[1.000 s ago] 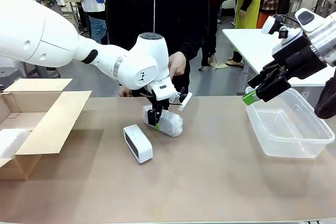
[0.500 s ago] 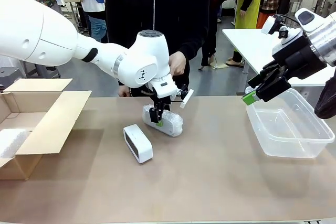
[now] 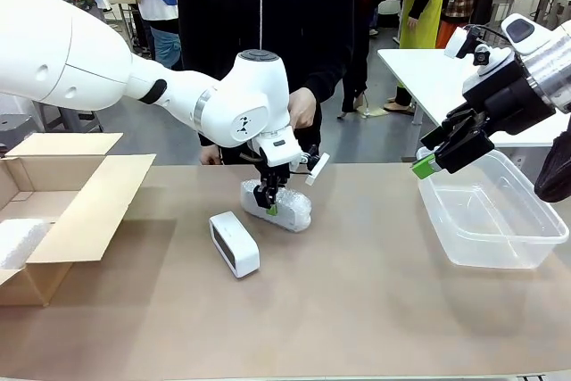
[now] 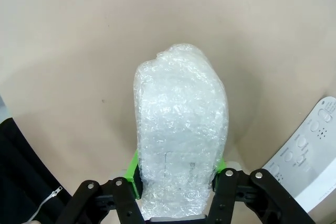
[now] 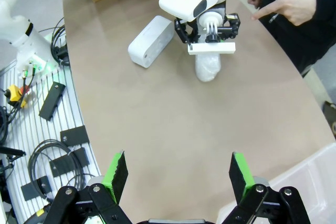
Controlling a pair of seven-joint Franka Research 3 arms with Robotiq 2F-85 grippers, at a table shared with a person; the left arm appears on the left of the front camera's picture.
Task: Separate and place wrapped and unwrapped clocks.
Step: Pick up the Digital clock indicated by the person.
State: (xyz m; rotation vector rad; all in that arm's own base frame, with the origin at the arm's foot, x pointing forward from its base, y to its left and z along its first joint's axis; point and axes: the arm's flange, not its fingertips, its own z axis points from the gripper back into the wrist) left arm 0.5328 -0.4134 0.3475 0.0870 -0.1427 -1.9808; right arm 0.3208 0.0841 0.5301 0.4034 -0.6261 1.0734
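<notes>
cardboard box [image 3: 76,189]: at 9 o'clock on the surface [image 3: 357,310], flaps spread wide so a drop from above meets nothing. A bumpy white shape [image 3: 16,243] lies inside, likely a wrapped one already sorted.
unwrapped clock [image 3: 234,244]: lies free on the surface at 7 o'clock of my left jaws, dark face turned toward the box side. Nothing touches it.
left jaws: pointing straight down and clamped on the wrapped bundle. My left pads [image 4: 133,174] press its two long sides near one end, across the narrow width, I judge because the length would not fit between them.
wrapped bundle [image 3: 287,207]: mid-surface toward 12 o'clock, near the unwrapped clock but apart from it. I cannot tell whether it rests on the surface or hangs just off it.
person's hand [image 3: 301,109]: at 12 o'clock of the bundle, past the far edge and clear of my arm. In the right wrist view a finger points across the surface.
right jaws: spread fully with nothing between my right pads [image 5: 116,174]. They hang high at 3 o'clock, out of the left arm's way.
clear tub [image 3: 486,260]: at 3 o'clock, empty, presumably meant for the unwrapped kind.
next move: probably a lift, then a carry toward 9 o'clock. The soft wrap may slip if I swing fast.
</notes>
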